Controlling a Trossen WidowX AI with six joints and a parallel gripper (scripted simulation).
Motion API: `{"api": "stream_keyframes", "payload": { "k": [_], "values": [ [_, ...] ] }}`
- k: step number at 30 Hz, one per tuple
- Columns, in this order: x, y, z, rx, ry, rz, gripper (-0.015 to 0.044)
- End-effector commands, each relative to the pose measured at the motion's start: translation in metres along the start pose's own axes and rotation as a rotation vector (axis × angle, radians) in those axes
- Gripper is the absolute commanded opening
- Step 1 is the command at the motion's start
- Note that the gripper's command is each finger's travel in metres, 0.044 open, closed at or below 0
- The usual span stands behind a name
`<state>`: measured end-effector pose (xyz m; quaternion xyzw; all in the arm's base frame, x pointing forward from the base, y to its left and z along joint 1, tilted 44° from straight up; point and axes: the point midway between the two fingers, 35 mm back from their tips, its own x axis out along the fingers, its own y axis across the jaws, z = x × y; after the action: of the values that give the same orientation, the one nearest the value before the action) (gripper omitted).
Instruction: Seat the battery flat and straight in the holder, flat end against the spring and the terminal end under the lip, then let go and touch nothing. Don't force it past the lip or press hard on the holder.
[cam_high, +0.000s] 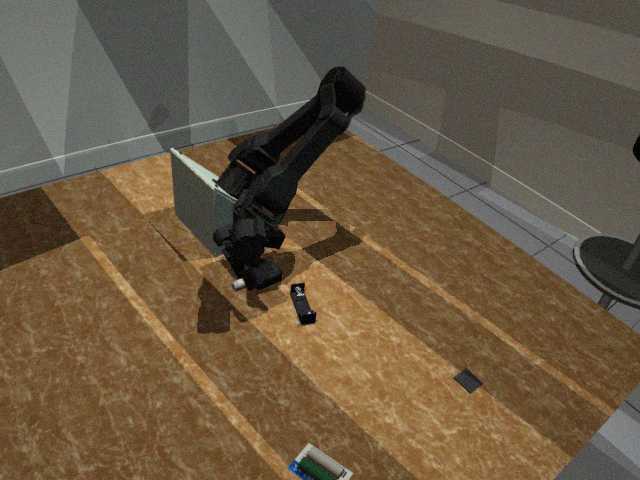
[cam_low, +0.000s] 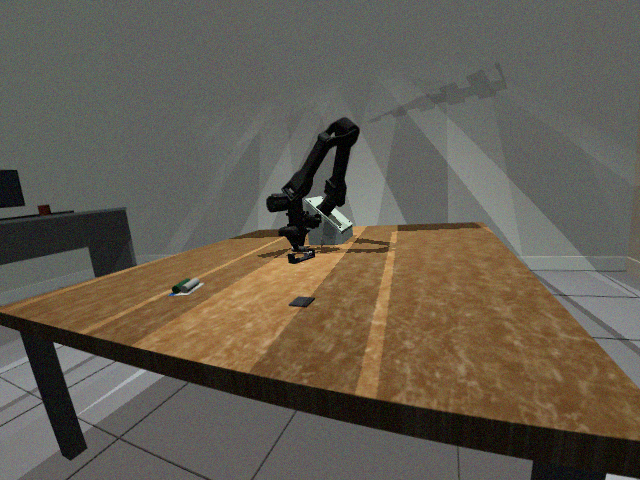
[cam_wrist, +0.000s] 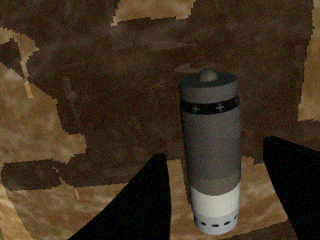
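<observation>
The battery (cam_high: 238, 284) (cam_wrist: 212, 150) is grey and white and lies on its side on the table. In the wrist view its terminal end points to the top and its flat end to the bottom. My gripper (cam_high: 248, 283) (cam_low: 298, 249) (cam_wrist: 216, 155) is partly open and low over the battery. One finger is on each side of it, with a visible gap at both sides. The black holder (cam_high: 301, 304) (cam_low: 300, 259) stands empty on the table beside the gripper. Its spring shows at the end nearer the arm. The battery is barely discernible in the exterior view.
A pale angled panel (cam_high: 196, 206) (cam_low: 330, 235) stands by the arm's base. A card with a green and a grey cylinder (cam_high: 316, 467) (cam_low: 186, 286) lies farther out. A thin dark square (cam_high: 467, 380) (cam_low: 301, 301) lies on the table beyond the holder.
</observation>
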<state>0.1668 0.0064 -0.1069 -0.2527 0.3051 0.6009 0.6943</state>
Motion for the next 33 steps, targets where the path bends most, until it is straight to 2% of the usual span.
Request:
{"api": "stream_keyframes", "payload": {
  "k": [1,2,7,11,22,26,33],
  "values": [
    [0.002,0.002,0.001,0.008,-0.008,0.001,0.0118],
    [0.002,0.002,0.001,0.008,-0.008,0.001,0.0091],
    [0.002,0.002,0.001,0.008,-0.008,0.001,0.006],
    [0.001,0.001,0.0,0.01,-0.003,-0.003,0.006],
    [-0.045,0.001,-0.001,0.009,-0.002,0.0,0.006],
    [-0.049,0.001,0.0,0.015,-0.004,0.001,0.006],
    [-0.053,-0.017,0.003,0.277,0.0,0.0,0.006]
  ]
}}
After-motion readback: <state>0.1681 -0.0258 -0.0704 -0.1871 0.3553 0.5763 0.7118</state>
